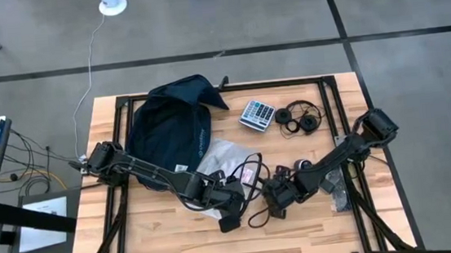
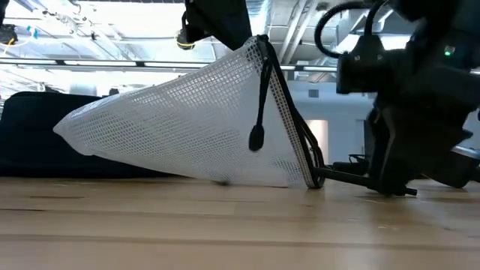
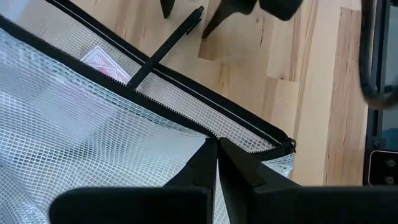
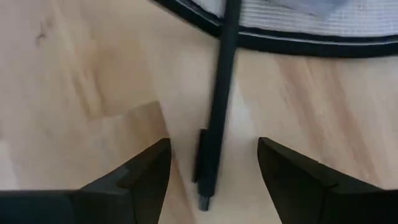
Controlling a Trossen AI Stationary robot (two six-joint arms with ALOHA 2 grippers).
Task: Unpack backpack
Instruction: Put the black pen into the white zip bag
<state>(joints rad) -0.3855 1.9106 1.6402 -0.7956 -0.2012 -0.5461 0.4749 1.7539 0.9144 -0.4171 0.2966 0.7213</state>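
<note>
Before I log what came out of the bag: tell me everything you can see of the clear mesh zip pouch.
The clear mesh zip pouch, white gridded plastic edged by a black zipper, is tented off the wooden table: the left gripper, shut, pinches its zipper edge and lifts one corner, while the lower edge rests on the wood. A black pull cord hangs down its side. Something pink shows inside. A black pen pokes out of its mouth, lying between the right gripper's open fingers.
</note>
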